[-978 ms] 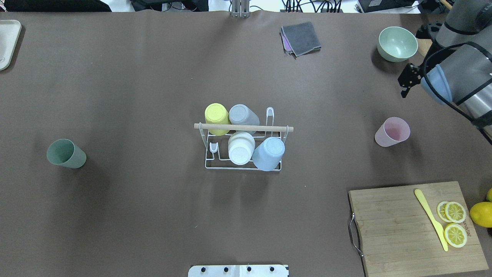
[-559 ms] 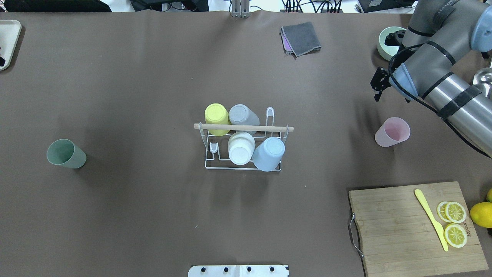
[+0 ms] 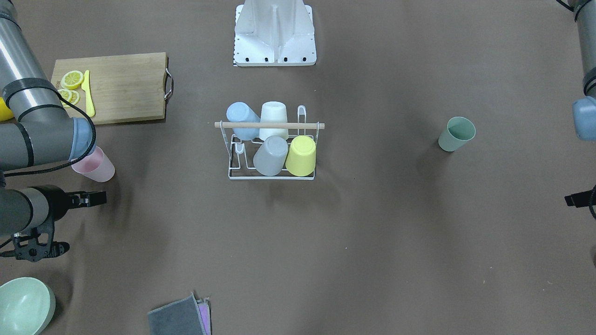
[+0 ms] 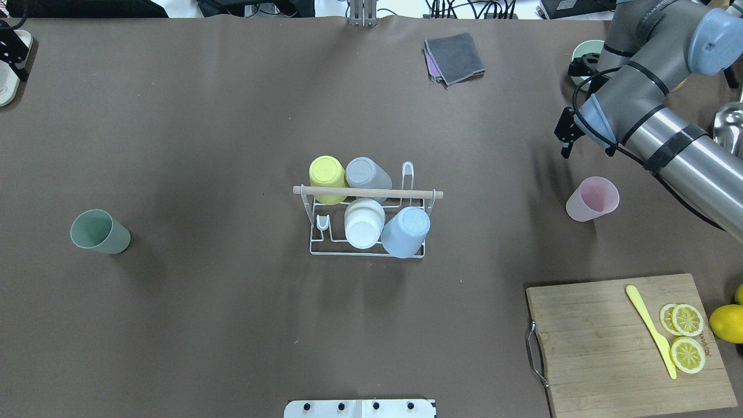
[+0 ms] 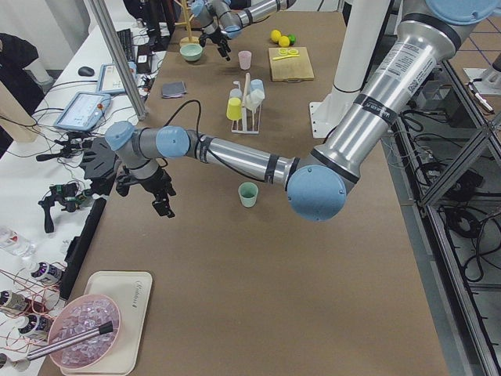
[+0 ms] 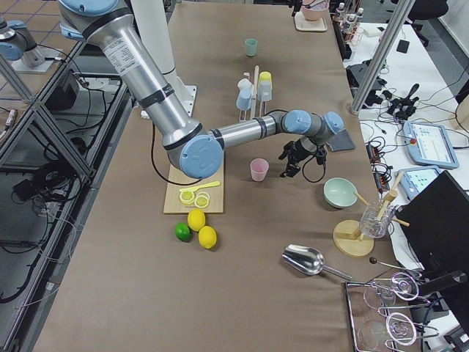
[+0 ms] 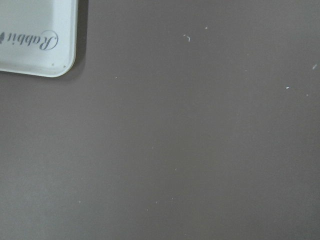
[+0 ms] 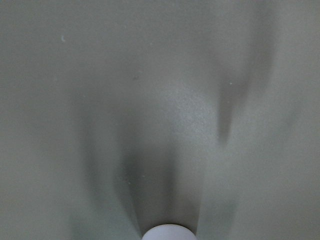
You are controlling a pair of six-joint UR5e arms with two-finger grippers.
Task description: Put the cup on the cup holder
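The cup holder is a white wire rack with a wooden rod at the table's middle. It carries a yellow, a grey, a white and a blue cup upside down. A pink cup stands upright at the right, and a green cup at the left. My right gripper hangs just beyond the pink cup, apart from it, and is seen edge-on in the front view. My left gripper is at the far left corner. Both are open.
A green bowl and a grey cloth lie at the far side. A wooden cutting board with lemon slices and a yellow knife sits at the near right. A white tray lies at the far left corner.
My right arm has swung in toward the table's middle, carrying its gripper left, beyond the pink cup. My left gripper has come into view at the far left corner. The cups have not moved.
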